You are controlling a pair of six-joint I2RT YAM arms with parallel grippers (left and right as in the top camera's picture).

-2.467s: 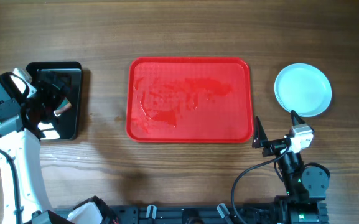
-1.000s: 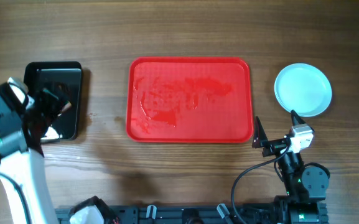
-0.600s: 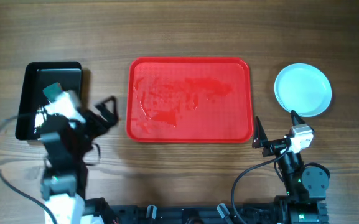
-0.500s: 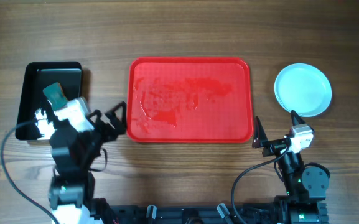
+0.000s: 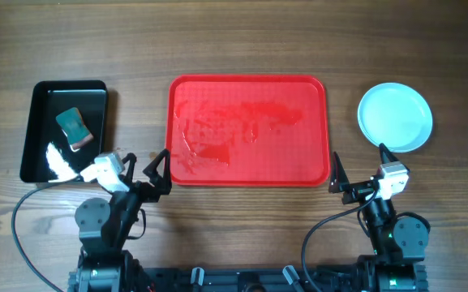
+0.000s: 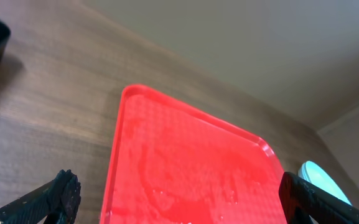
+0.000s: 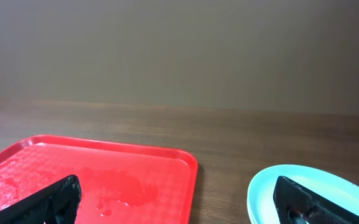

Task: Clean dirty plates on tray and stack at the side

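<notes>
The red tray (image 5: pixel 250 89) lies at the table's middle, wet and smeared, with no plates on it. It also shows in the left wrist view (image 6: pixel 129 137) and the right wrist view (image 7: pixel 167 158). A pale mint plate stack (image 5: pixel 394 118) sits to the right of the tray; how many plates it holds cannot be told. Its edge shows in the right wrist view (image 7: pixel 272 186) and the left wrist view (image 6: pixel 319 177). My left gripper (image 5: pixel 148 165) is open and empty near the tray's front left corner. My right gripper (image 5: pixel 357 165) is open and empty by the tray's front right corner.
A black tray (image 5: pixel 35 130) at the left holds a green sponge (image 5: pixel 72 126). Both arm bases stand at the table's front edge, with cables beside them.
My left arm has pulled back from the black tray to the red tray's front left corner, leaving the green sponge in that tray. The right arm has not moved.
</notes>
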